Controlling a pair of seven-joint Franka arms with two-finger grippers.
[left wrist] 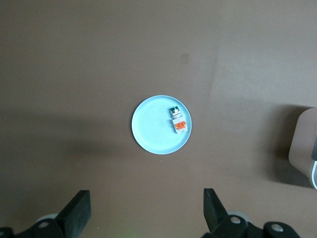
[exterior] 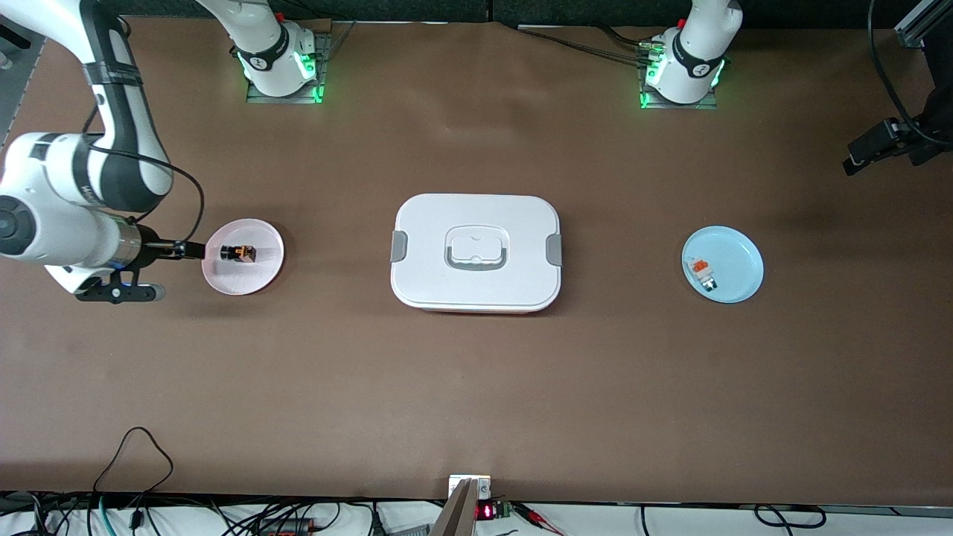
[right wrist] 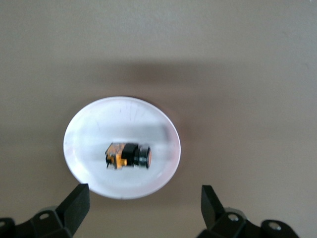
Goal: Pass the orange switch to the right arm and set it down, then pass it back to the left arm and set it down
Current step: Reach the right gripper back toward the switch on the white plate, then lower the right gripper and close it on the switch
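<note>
Brown matting covers my whole bench (exterior: 476,387), and my two bases stand along its far edge. At the right arm's end of the bench, my right end effector (right wrist: 143,206) hangs just beside the pink plate (exterior: 260,279), at the rim that faces that end. Its fingers (right wrist: 77,203) are spread wide and hold nothing; from the wrist the gap between them looks about as wide as the plate itself. The orange switch (exterior: 238,253) lies on its side on that pink plate, a little toward the plate's far half, touching neither finger.

Midway along the bench sits the box (exterior: 476,253), lid on, a grey latch at each short side and the grey-rimmed handle lying flat on top. It is well apart from both plates and stands between them.

Toward the left arm's end of the bench lies the blue plate (exterior: 733,257), carrying a small white-and-grey piece (exterior: 703,274) with an orange top. My left end effector (left wrist: 146,213) waits high over the bench near that plate, fingers (left wrist: 79,210) wide apart and empty.
</note>
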